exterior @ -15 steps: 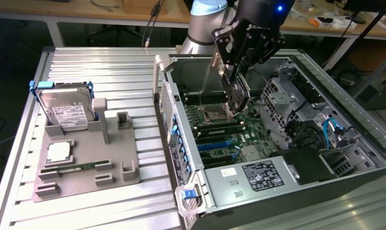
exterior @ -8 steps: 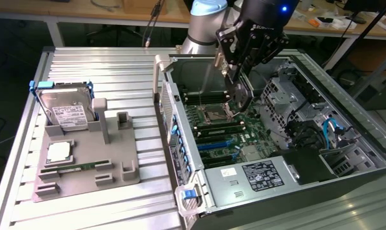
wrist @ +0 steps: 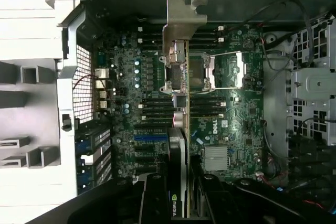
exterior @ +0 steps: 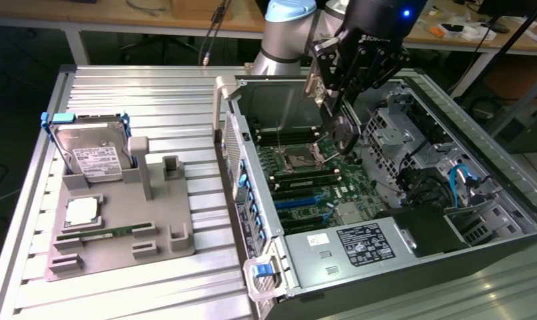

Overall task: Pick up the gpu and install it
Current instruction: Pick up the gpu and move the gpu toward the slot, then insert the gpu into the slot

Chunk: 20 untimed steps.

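Pincer [wrist: 181, 195]: part closed; I see it clamped on the gpu [wrist: 182, 124].
Gpu: held edge-on over the motherboard [wrist: 231, 114] inside the open case [exterior: 518, 220]; silver bracket [wrist: 184, 19] at the end away from the pincer.
Hard drive [exterior: 90, 150]: standing in the grey fixture [exterior: 162, 227], exterior view's left of the case.

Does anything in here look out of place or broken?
Nothing looks broken or spilled. The only thing out of place is the gpu: the hand holds it edge-on above the motherboard, not seated in any slot.
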### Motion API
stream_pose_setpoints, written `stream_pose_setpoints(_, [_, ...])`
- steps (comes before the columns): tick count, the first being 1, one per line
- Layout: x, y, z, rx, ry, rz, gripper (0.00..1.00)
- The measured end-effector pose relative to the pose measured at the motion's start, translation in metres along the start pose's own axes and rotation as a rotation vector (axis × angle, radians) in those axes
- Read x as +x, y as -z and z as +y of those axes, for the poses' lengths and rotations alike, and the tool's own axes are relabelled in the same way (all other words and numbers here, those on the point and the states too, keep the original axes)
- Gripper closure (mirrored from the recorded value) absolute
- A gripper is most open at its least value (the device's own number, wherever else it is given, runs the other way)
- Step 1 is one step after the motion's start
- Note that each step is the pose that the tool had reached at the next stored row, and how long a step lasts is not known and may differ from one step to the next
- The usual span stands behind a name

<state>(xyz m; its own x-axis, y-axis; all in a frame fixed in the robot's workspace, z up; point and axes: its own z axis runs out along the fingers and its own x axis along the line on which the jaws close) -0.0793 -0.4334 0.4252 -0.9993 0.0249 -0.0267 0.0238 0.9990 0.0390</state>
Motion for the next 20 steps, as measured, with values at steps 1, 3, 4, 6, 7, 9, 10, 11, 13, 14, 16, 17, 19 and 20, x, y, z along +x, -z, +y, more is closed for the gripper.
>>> stream_pose_setpoints(1, [-0.002, -0.0001, 0.0001, 0.0, 0.0, 0.0, 0.73])
stream_pose_setpoints(3, [-0.006, -0.0002, 0.0001, 0.0, 0.001, 0.0, 0.73])
stream_pose_setpoints(4, [-0.008, -0.0002, 0.0002, 0.0, 0.001, 0.0001, 0.73])
stream_pose_setpoints(6, [-0.012, -0.0003, 0.0003, -0.0001, 0.002, 0.0001, 0.73])
stream_pose_setpoints(7, [-0.014, -0.0004, 0.0003, -0.0001, 0.002, 0.0001, 0.73])
stream_pose_setpoints(9, [-0.016, -0.0004, 0.0003, -0.0001, 0.003, 0.0001, 0.73])
stream_pose_setpoints(10, [-0.016, -0.0005, 0.0003, -0.0002, 0.003, 0.0001, 0.73])
stream_pose_setpoints(11, [-0.016, -0.0005, 0.0003, -0.0001, 0.003, 0.0001, 0.73])
stream_pose_setpoints(13, [-0.016, -0.0005, 0.0004, -0.0001, 0.003, 0.0001, 0.73])
stream_pose_setpoints(14, [-0.016, -0.0005, 0.0004, -0.0001, 0.003, 0.0001, 0.73])
stream_pose_setpoints(16, [-0.016, -0.0005, 0.0004, -0.0001, 0.003, 0.0001, 0.73])
stream_pose_setpoints(17, [-0.016, -0.0005, 0.0004, -0.0001, 0.003, 0.0001, 0.73])
stream_pose_setpoints(19, [-0.016, -0.0005, 0.0004, -0.0001, 0.003, 0.0001, 0.73])
stream_pose_setpoints(20, [-0.016, -0.0004, 0.0004, 0.0, 0.003, 0.0001, 0.73])
